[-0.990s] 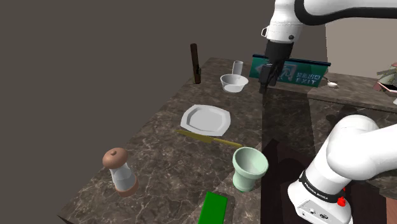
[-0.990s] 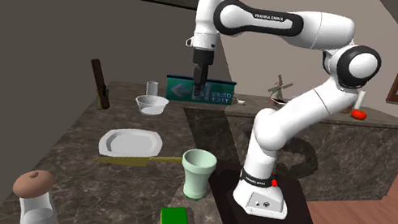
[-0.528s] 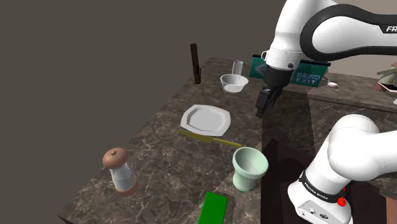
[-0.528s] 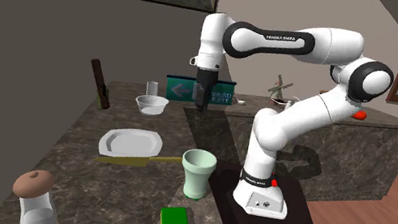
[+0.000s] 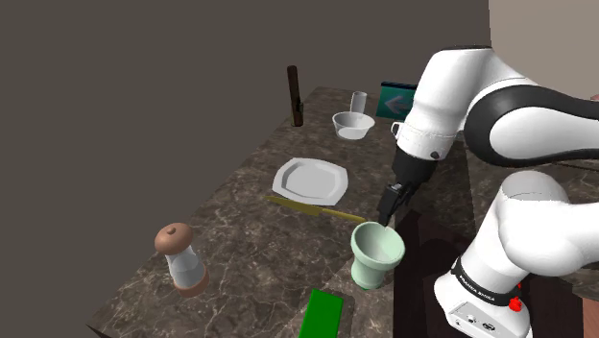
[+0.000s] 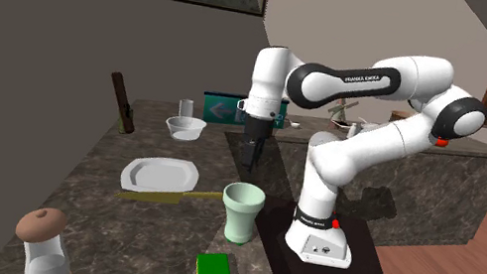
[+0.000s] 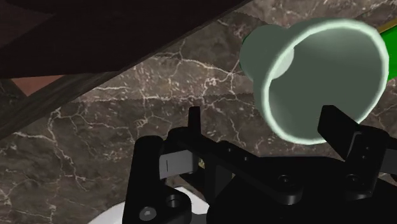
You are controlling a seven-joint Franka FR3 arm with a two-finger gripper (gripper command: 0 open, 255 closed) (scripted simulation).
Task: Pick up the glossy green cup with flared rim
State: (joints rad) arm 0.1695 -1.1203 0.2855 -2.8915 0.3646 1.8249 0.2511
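Green cup [image 5: 376, 253] stands upright on the dark marbled surface [image 5: 250, 240], near the edge that borders the black stand [image 5: 422, 278]. It is pale glossy green, with its flared rim uppermost and its mouth open. Its long axis is vertical. A yellow-handled utensil [image 5: 312, 205] lies just beyond it, a white plate [image 5: 309, 179] sits farther off, and a green block [image 5: 323, 315] lies nearer the shoulder camera. None of them touches the cup.

End effector [image 5: 389, 205] hangs above the cup, pointing downward with a slight tilt. In the second exterior view the end effector [image 6: 250, 158] sits almost directly over the cup [image 6: 242, 211], with a clear gap between the fingertips and the rim. The shoulder view places it above the far side of the rim.

State of the end effector [image 7: 264, 121]: released. In the wrist view the fingers [image 7: 335, 124] stand well apart with nothing between them.

Governing relation: the cup [image 7: 318, 76] lies below the end effector and off its centre line. Its mouth sits toward one finger, and that fingertip overlaps the rim in the picture, while the other finger is over bare surface.

Assessment: the approach is under way and no grasp has been made. The next move likely calls for a small sideways correction to bring the rim wall between the fingers, then a descent. The risk is a finger striking the rim and tipping the cup.
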